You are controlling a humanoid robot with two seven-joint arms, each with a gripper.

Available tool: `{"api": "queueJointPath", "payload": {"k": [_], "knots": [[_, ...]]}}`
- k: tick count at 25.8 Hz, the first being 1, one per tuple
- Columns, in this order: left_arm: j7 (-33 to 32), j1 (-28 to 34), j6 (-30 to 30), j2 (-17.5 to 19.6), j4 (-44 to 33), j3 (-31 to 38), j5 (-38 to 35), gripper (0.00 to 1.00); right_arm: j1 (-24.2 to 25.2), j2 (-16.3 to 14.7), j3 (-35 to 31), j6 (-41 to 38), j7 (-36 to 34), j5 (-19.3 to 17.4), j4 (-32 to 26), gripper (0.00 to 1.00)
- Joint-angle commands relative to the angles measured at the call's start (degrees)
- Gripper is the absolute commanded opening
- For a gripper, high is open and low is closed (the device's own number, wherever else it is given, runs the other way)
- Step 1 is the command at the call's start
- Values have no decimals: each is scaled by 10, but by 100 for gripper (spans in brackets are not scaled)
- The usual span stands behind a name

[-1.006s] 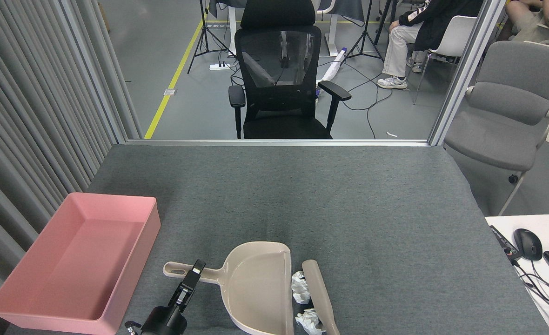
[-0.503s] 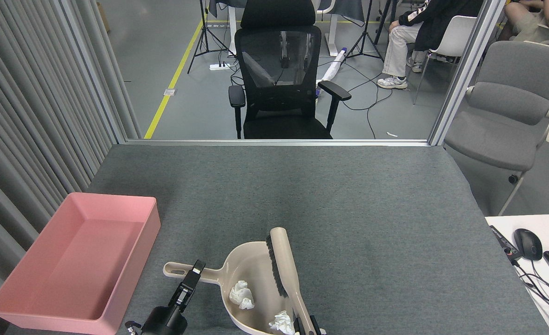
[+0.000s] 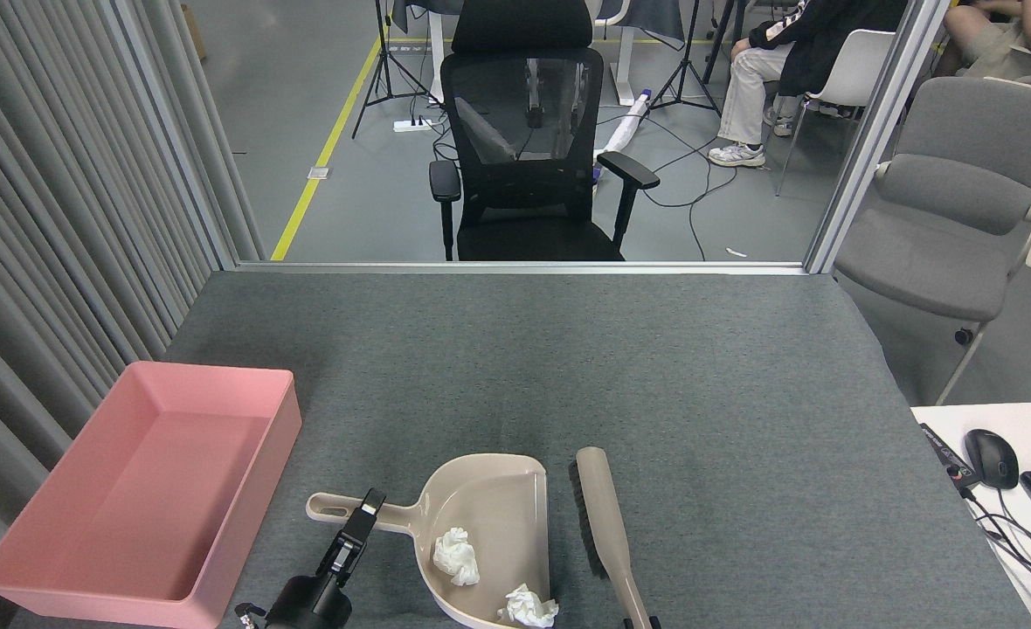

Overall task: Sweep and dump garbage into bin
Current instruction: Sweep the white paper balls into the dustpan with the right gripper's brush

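Observation:
Two wads of white garbage lie inside the beige dustpan (image 3: 491,502), one (image 3: 456,556) near its middle and one (image 3: 526,605) at its near right corner. My left gripper (image 3: 370,507) is shut on the dustpan's handle. A beige brush (image 3: 607,528) with dark bristles stands just right of the pan's open side, apart from it. Its handle runs to the bottom edge, where only dark tips of my right gripper (image 3: 640,622) show on either side of it. The pink bin (image 3: 218,370) sits at the left with nothing showing inside.
The grey felt table (image 3: 655,376) stretches ahead and to the right. A ribbed grey partition (image 3: 61,218) runs along the left behind the bin. At the right edge a white desk holds a mouse (image 3: 992,458) and keyboard. Office chairs stand beyond the table's far edge.
The brush pushed both wads left into the dustpan, then pulled back right to just outside the pan's mouth. The left gripper, dustpan and bin have not moved.

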Motion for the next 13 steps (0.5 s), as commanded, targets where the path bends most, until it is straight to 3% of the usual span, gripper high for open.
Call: {"api": "queueJointPath", "payload": {"k": [1, 13], "knots": [[0, 0, 0, -1, 0, 0, 0, 18, 8, -4, 3, -13, 0, 7, 6, 1], [0, 0, 3, 0, -2, 1, 0, 18, 3, 7, 98, 6, 2, 15, 30, 1]]}}
